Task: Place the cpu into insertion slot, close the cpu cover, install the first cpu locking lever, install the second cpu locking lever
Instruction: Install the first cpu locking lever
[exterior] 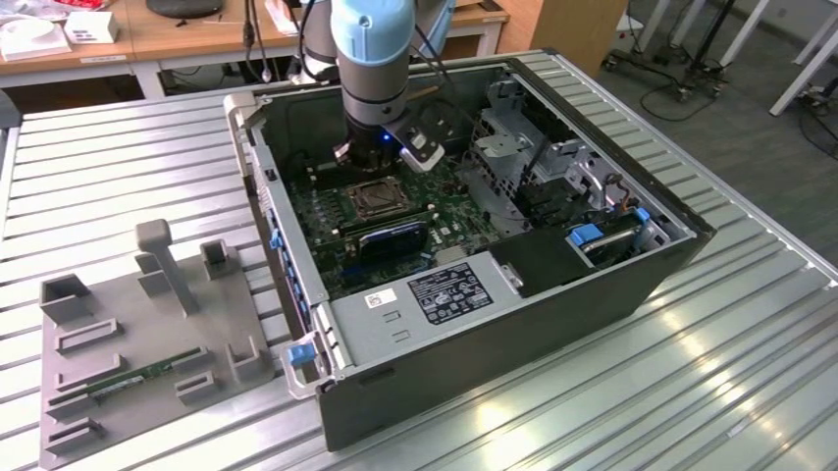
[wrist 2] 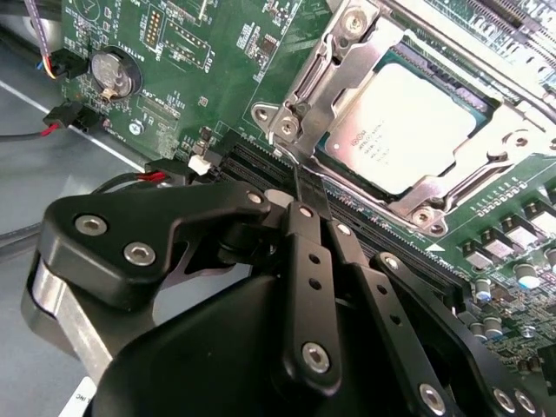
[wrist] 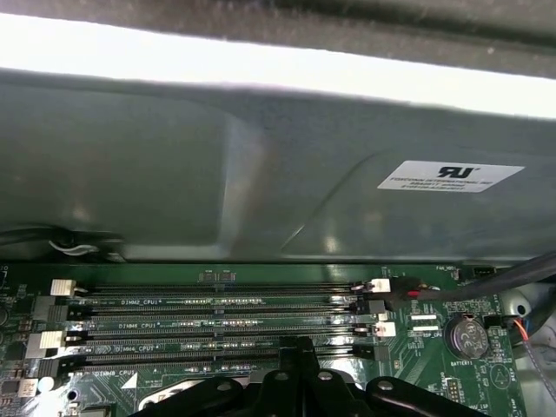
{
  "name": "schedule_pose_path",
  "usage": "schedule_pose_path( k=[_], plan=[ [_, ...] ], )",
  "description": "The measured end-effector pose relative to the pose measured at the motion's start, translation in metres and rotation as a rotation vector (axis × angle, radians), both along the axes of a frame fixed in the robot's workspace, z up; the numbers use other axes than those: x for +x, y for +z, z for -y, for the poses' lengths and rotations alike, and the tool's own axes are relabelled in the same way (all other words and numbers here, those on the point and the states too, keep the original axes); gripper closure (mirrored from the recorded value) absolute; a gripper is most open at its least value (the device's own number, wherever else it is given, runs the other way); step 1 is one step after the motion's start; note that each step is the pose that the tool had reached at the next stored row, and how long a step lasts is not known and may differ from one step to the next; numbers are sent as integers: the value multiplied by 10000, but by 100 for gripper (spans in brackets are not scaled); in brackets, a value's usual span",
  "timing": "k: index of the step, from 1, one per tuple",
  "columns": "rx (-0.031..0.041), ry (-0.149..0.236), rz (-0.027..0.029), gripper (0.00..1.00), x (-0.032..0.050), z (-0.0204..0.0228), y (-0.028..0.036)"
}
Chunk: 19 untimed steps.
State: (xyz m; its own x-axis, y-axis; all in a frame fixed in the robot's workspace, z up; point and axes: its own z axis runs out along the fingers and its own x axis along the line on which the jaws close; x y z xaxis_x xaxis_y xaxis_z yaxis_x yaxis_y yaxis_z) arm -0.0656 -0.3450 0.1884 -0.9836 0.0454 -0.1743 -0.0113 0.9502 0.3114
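A ribbed metal table [exterior: 733, 363] carries a computer case [exterior: 524, 324] and grey fixture tray [exterior: 131, 363].

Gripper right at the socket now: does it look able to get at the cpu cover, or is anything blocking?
Probably yes. In the second wrist view the gripper sits beside the cpu cover, which lies closed over the cpu. Nothing stands between them; the memory slots under the fingertips lie low.

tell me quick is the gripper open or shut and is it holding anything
Gripper: shut, fingers together and holding nothing, tips beside the cpu cover lying over the cpu.
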Motion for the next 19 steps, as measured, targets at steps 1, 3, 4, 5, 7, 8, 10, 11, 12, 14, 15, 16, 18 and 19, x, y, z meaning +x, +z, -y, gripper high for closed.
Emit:
schedule_pose_path(
  k=[1, 3, 4, 5, 7, 8, 10, 11, 12, 14, 15, 16, 18, 19],
  plan=[
    [1, 0, 1, 89, 0, 0, -2],
    [-3, -1, 2, 89, 0, 1, -4],
    [-2, -1, 2, 89, 0, 1, -5],
    [-1, 2, 2, 89, 0, 2, -6],
    [0, 2, 2, 89, 0, 3, -8],
    [0, 2, 2, 89, 0, 3, -8],
    [2, 2, 2, 89, 0, 3, -8],
    [2, 2, 2, 89, 0, 3, -8],
    [4, 2, 3, 89, 0, 3, -8],
    [65, 3, 3, 89, 0, 4, -9],
    [96, 2, 2, 89, 0, 4, -10],
    [110, 1, 3, 89, 0, 3, -10],
    [128, 2, 3, 89, 0, 3, -10],
    [130, 2, 3, 89, 0, 3, -10]
  ],
)
